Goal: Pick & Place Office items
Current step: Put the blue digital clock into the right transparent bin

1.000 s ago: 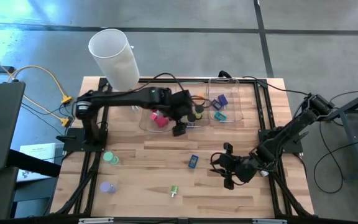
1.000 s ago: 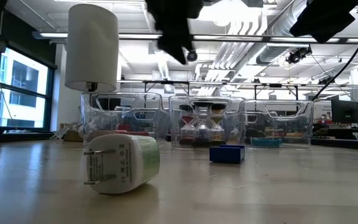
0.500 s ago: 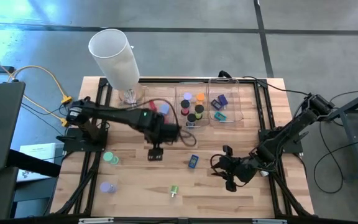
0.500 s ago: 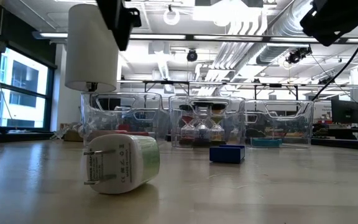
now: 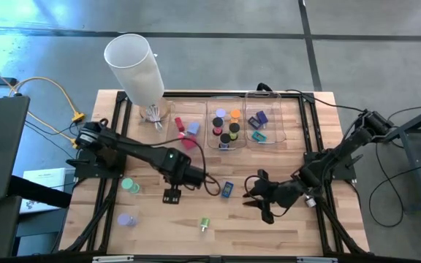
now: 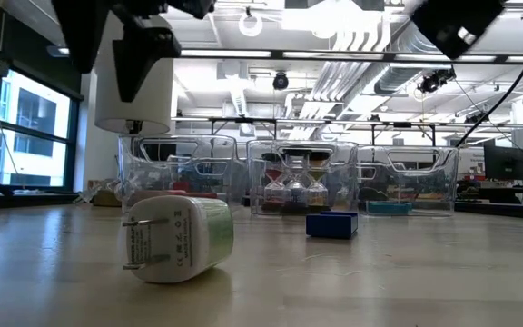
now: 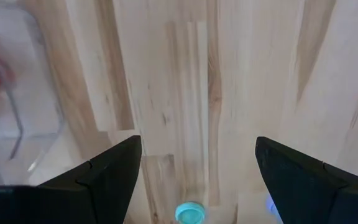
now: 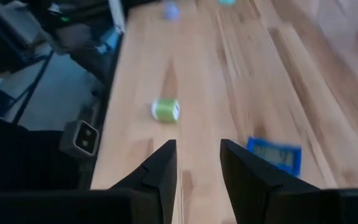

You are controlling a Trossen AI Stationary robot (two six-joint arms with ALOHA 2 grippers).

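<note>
the left gripper (image 5: pixel 171 196) hangs empty over bare wood in the middle-left of the table (image 5: pixel 283 234), its fingers (image 7: pixel 107 177) spread wide. by the look of it the arm is between picks, heading for the loose pieces on the near-left. the teal sand timer lies just left of it, and shows between the fingers in the left wrist view (image 7: pixel 190 213). the lavender sand timer lies nearer, toward the left corner. the green piece (image 5: pixel 204 224) lies on its side near the front edge; the low view shows it as a small plug adapter (image 6: pixel 178 238). the blue clip (image 5: pixel 227 189) lies mid-table between the two arms.

the right gripper (image 5: pixel 262 199) hovers over the near-right of the table with its fingers (image 8: pixel 157 168) close together and nothing between them. it points toward the blue clip (image 8: pixel 275 155) and the green piece (image 8: pixel 165 110).

most of the other items are already sorted in the three clear trays (image 5: pixel 253 142) along the far edge: red and pink blocks on the left, sand timers with black and coloured ends in the middle, blue and purple clips on the right.

the next move likely calls for the left gripper to keep moving toward the front edge. the teal sand timer is round and may roll if nudged.

the surface is pale butcher-block wood in a black frame. a white cylinder (image 5: pixel 134 68) stands at the far-left corner. beyond is an open workshop with ceiling ducts, windows and a grey floor with yellow cables.
</note>
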